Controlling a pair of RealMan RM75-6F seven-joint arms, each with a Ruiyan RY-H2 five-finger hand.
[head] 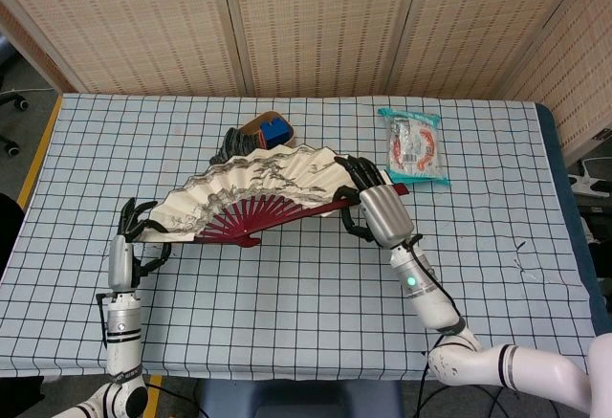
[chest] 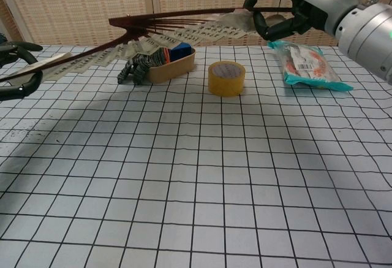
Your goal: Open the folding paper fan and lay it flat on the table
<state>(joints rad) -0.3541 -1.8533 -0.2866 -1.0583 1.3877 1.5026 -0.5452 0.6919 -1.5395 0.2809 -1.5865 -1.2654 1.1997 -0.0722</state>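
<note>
The folding paper fan (head: 253, 187) is spread wide, its painted paper arching over dark red ribs (head: 277, 215). It is held above the table, as the chest view shows its ribs (chest: 165, 24) in the air over the tray. My right hand (head: 379, 209) grips the fan's right outer stick; in the chest view this right hand (chest: 288, 1) is at the top right. My left hand (head: 134, 233) pinches the left outer stick near the table's left edge, and shows at the frame's left side in the chest view (chest: 17, 67).
A wooden tray (chest: 171, 68) with a blue object stands behind the fan, a dark crumpled cloth (chest: 138, 67) beside it. A yellow tape roll (chest: 226, 78) sits mid-table. A teal snack packet (head: 413, 146) lies at the back right.
</note>
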